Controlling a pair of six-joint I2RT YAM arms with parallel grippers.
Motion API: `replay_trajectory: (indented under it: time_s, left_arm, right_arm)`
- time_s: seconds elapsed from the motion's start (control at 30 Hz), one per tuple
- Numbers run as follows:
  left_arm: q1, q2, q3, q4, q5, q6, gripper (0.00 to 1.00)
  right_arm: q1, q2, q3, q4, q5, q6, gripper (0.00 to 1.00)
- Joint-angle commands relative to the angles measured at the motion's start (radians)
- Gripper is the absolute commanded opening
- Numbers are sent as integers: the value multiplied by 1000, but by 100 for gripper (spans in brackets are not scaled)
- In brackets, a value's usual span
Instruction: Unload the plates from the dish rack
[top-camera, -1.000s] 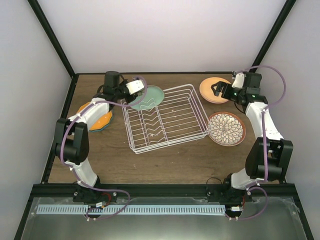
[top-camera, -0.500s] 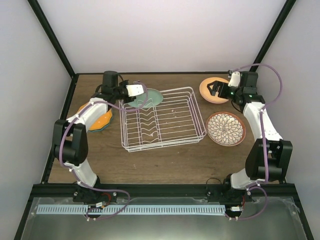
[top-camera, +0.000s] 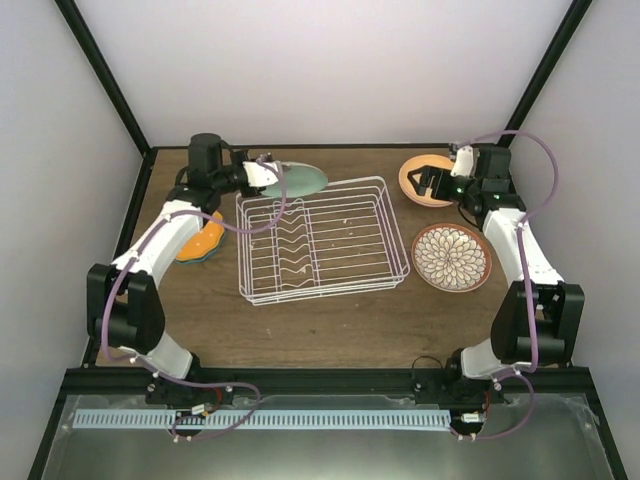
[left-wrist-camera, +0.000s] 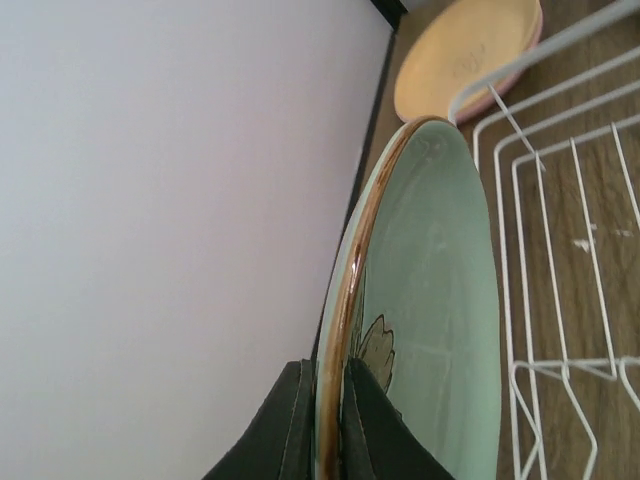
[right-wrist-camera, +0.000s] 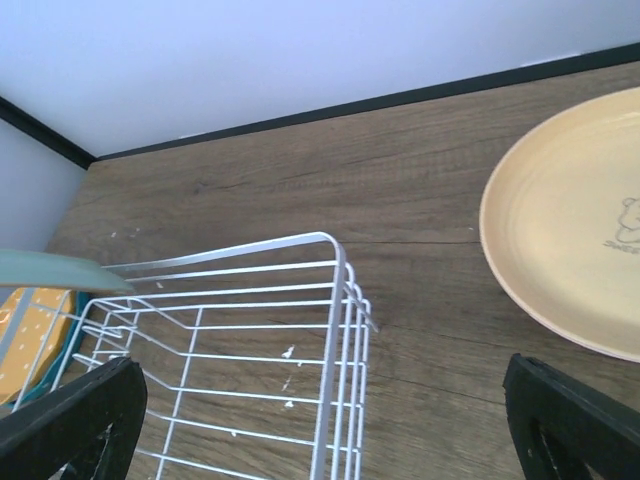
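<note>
My left gripper is shut on the rim of the sage green plate, holding it over the back left corner of the white wire dish rack. In the left wrist view its fingers pinch the plate on edge. My right gripper is open and empty over the pale yellow plate, which lies on a pink plate. The floral plate lies right of the rack. The orange dotted plate lies on the teal one, left of the rack. No plate stands in the rack.
The back wall and the black frame posts stand close behind both grippers. The rack's back right corner shows under my right gripper. The green plate's edge shows at the left of the right wrist view.
My left gripper has lifted the green plate higher. The rack has slid left and turned square. My right gripper has edged left.
</note>
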Motion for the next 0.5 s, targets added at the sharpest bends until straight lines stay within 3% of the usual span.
replay_trajectory:
  time_s: [0.0, 0.23, 0.47]
  left_arm:
    - [2, -73, 5, 210, 59, -125, 4]
    - [20, -12, 166, 210, 65, -669, 4]
    - [32, 80, 274, 227, 216, -1216, 4]
  right_arm:
    - [30, -41, 15, 58, -71, -13, 99]
    - [90, -57, 68, 169, -189, -5, 98]
    - [132, 2, 139, 250, -276, 57, 96]
